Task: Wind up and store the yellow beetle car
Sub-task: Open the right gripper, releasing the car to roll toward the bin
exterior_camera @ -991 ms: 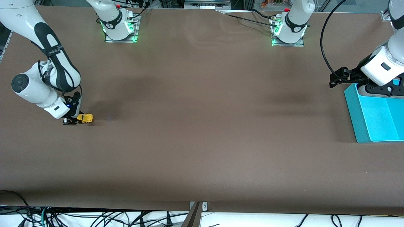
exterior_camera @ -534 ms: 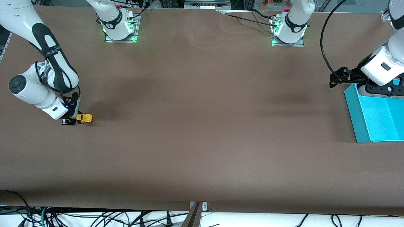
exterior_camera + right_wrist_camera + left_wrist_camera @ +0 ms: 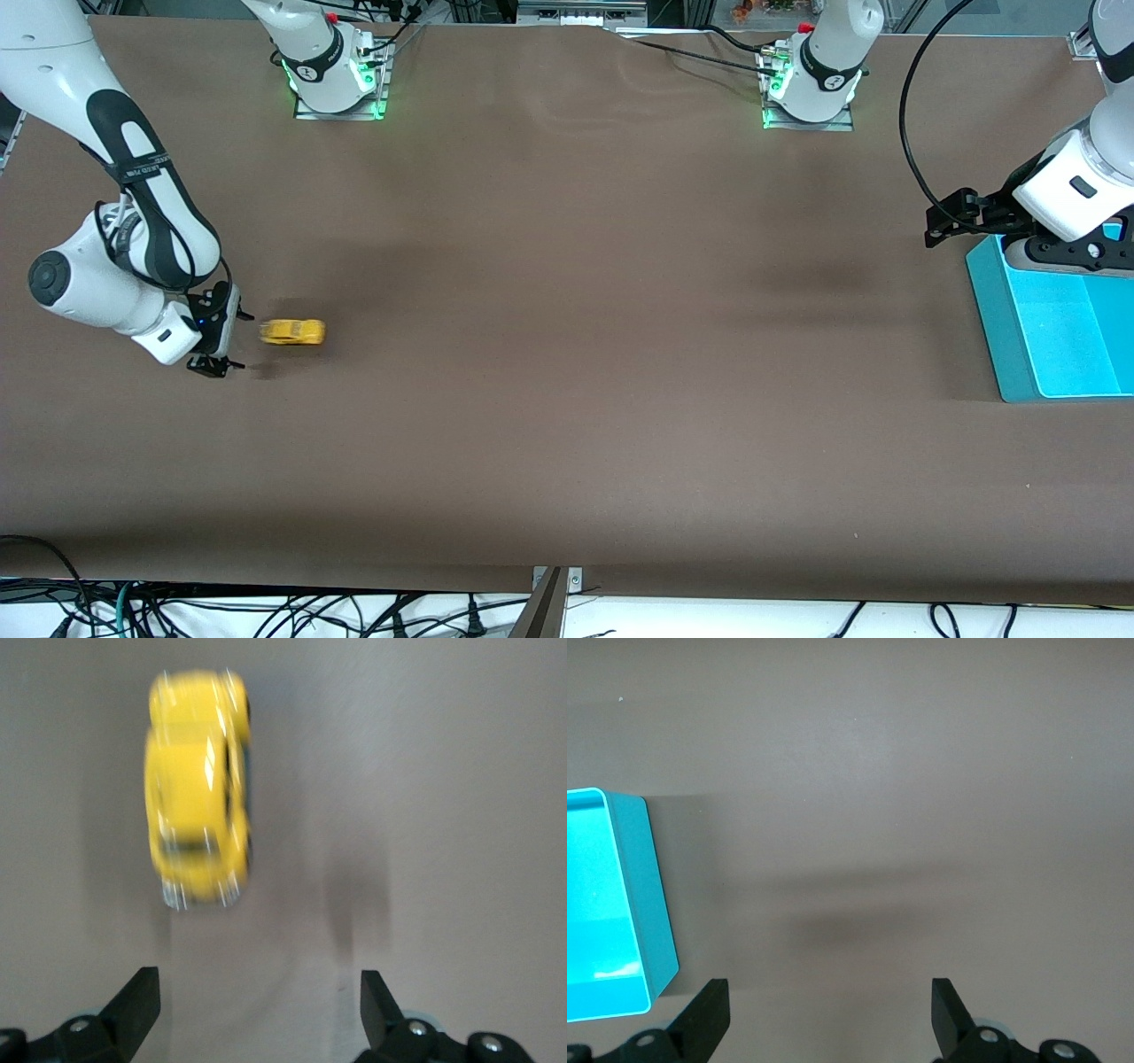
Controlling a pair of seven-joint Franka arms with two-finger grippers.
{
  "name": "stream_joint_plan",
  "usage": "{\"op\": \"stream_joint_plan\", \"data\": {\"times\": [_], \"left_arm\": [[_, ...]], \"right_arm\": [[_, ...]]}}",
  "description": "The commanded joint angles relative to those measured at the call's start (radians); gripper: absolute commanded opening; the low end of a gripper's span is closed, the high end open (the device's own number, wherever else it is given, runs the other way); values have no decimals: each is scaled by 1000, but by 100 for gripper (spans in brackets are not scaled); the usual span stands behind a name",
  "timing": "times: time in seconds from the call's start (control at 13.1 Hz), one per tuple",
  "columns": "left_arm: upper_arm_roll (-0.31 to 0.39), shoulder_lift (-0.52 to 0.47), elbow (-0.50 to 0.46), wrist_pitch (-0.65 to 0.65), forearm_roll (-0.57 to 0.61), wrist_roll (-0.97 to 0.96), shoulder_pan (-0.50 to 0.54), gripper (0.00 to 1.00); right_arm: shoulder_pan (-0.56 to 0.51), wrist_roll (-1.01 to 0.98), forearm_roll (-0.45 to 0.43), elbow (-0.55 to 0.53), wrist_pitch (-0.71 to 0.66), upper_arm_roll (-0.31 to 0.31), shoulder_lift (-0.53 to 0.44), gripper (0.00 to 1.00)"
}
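Observation:
The yellow beetle car (image 3: 292, 332) (image 3: 197, 784) stands free on the brown table near the right arm's end, smeared by motion, with its length pointing along the table. My right gripper (image 3: 232, 340) (image 3: 260, 1001) sits low over the table just beside the car, open, with nothing between its fingers. My left gripper (image 3: 932, 226) (image 3: 830, 1010) hangs open and empty over the table, next to the teal bin (image 3: 985, 292) (image 3: 656, 904) at the left arm's end, and waits there.
The teal bin shows nothing inside. The two arm bases (image 3: 337, 80) (image 3: 811, 89) stand along the table's edge farthest from the front camera. Cables (image 3: 266, 611) lie below the table's front edge.
My right gripper has opened and let go of the yellow beetle car. The car has rolled away from it toward the left arm's end. The left arm has not moved.

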Motion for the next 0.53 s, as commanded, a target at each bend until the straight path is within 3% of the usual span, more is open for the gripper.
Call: {"op": "stream_joint_plan", "data": {"times": [0.0,0.23,0.46], "left_arm": [[1,13,31,-21,-6,-8,2,100],[1,13,31,-21,-6,-8,2,100],[1,13,31,-21,-6,-8,2,100]], "right_arm": [[-17,108,-46,57,-106,55,-47,100],[-10,321,-101,68,-188,95,-142,100],[51,514,-106,71,-283,97,-257,100]]}}
